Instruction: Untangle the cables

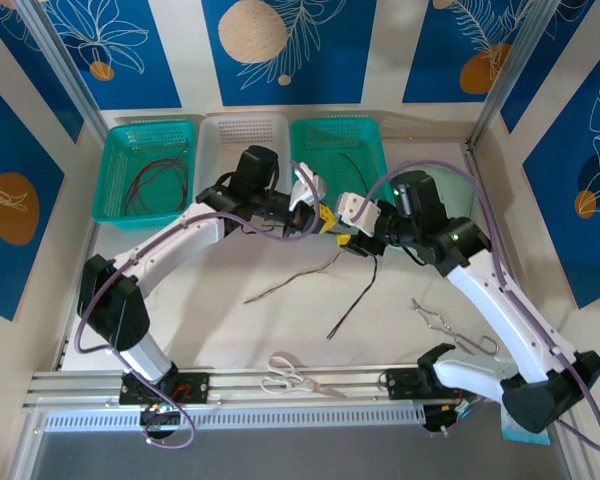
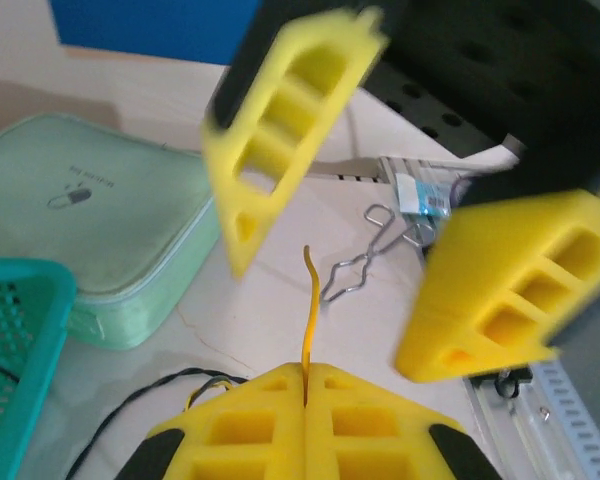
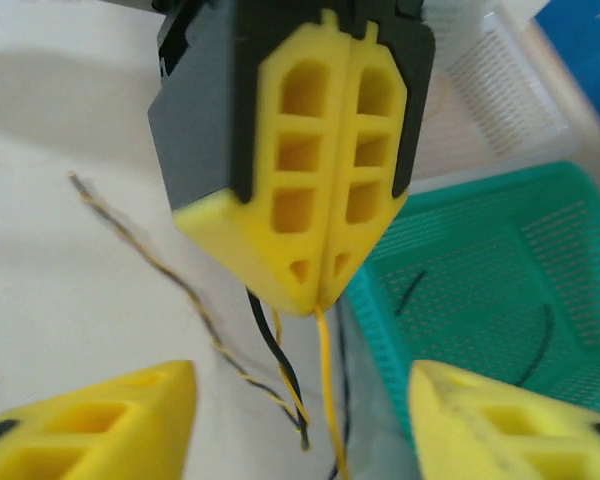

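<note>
Pale table, boxed in by blue leaf-print wall panels. Three baskets stand along the far edge.

Top view:
- The left teal basket [image 1: 145, 170] holds loose red and dark wires. The right teal basket [image 1: 338, 148] holds a dark strand. The white basket [image 1: 242, 135] sits between them.
- The left arm [image 1: 180, 240] and right arm [image 1: 480, 290] meet mid-table, their tips just beside each other.
- The cables [image 1: 351, 300] hang from that meeting point. Two strands trail down onto the table toward the bases.
- Scissors [image 1: 295, 378] and a metal clip [image 1: 442, 322] lie near my edge, well apart from the work.

Left wrist view:
- My left fingers [image 2: 270, 395] are pressed together, with a yellow strand [image 2: 307, 310] pinched in the seam and rising out of it.
- The right fingers [image 2: 500, 230] stand wide apart on either side of that strand. I see no contact.
- A twisted black-and-yellow length [image 2: 150, 400] runs off along the table.
- A mint pouch [image 2: 90, 230] sits beside a basket corner.

Right wrist view:
- The right fingers [image 3: 130, 400] are spread at the frame bottom, gripping nothing.
- The left fingers [image 3: 230, 230] are closed above them, with yellow and black strands dropping from the tip.
- The twisted pair [image 3: 160, 265] trails away over the table.

Progress, my read:
- Partway through. Some wires already lie apart in the outer baskets.
- The bunch in hand is not separated, because the black and yellow are wound together.
- What's left is to pull those strands apart, then deal with what trails on the table.
- I can't tell how many strands are in the bunch.
</note>
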Robot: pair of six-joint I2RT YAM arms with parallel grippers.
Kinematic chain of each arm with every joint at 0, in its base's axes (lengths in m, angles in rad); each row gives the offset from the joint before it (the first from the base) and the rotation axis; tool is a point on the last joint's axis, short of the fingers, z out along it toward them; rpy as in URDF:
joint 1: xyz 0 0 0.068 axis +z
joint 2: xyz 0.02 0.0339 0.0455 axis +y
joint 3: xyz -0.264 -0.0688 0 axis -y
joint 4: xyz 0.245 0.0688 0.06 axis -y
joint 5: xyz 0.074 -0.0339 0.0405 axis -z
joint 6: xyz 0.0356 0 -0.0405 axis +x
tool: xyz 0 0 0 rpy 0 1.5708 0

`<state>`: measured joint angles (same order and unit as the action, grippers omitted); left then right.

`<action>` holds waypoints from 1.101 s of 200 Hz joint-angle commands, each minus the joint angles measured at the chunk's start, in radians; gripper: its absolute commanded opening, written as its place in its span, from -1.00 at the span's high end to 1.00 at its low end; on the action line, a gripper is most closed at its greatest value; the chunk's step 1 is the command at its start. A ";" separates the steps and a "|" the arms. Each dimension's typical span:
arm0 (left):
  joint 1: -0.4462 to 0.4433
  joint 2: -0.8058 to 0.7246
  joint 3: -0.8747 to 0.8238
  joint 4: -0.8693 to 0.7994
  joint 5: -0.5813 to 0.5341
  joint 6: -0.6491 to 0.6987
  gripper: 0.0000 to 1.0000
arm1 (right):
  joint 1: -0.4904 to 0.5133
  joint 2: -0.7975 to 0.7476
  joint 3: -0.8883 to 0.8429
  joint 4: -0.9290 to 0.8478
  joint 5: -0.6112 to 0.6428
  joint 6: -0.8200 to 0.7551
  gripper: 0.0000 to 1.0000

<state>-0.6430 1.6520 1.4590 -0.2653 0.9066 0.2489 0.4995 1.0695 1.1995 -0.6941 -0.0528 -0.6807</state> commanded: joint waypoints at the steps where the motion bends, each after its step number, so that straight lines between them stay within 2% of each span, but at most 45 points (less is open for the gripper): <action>1: 0.034 0.024 0.072 0.057 -0.095 -0.307 1.00 | -0.015 -0.111 -0.082 0.165 0.031 -0.010 -0.25; 15: 0.041 0.023 0.095 0.079 -0.115 -0.391 1.00 | -0.012 -0.174 -0.155 0.270 0.034 -0.026 -0.25; 48: 0.040 -0.018 0.109 0.126 -0.268 -0.592 1.00 | 0.033 -0.268 -0.305 0.533 0.097 -0.094 -0.24; 63: 0.041 -0.048 0.108 0.117 -0.370 -0.667 1.00 | 0.053 -0.271 -0.330 0.622 0.124 -0.105 -0.23; 108: 0.040 -0.099 0.082 0.167 -0.420 -0.863 1.00 | 0.101 -0.180 -0.316 0.730 0.096 -0.110 -0.10; 148: 0.041 -0.110 0.083 0.173 -0.390 -0.898 1.00 | 0.102 -0.096 -0.270 0.764 0.017 -0.062 0.04; 183: 0.040 -0.109 0.096 0.151 -0.374 -0.904 1.00 | 0.065 -0.037 -0.209 0.756 -0.096 0.047 0.10; 220: 0.040 -0.112 0.095 0.161 -0.365 -0.907 1.00 | 0.056 0.017 -0.169 0.741 -0.102 0.034 0.17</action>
<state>-0.6079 1.5608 1.5345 -0.1169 0.5167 -0.6464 0.5625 1.0603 0.9920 0.0311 -0.1150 -0.6697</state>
